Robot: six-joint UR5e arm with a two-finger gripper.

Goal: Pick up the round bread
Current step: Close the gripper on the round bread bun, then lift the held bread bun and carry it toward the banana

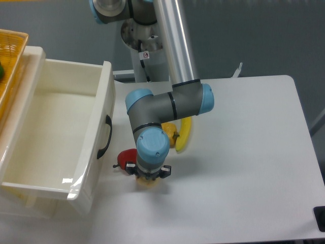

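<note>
Most of the round bread (148,184) hides beneath the end effector (148,179); grip state unclear.

A robotics lab, by its look: a grey-and-blue industrial arm (167,101) bolted at the back of a plain white table (244,152), a white plastic drawer bin (56,132) left of its fingers, bare grey wall (254,35) behind.
</note>
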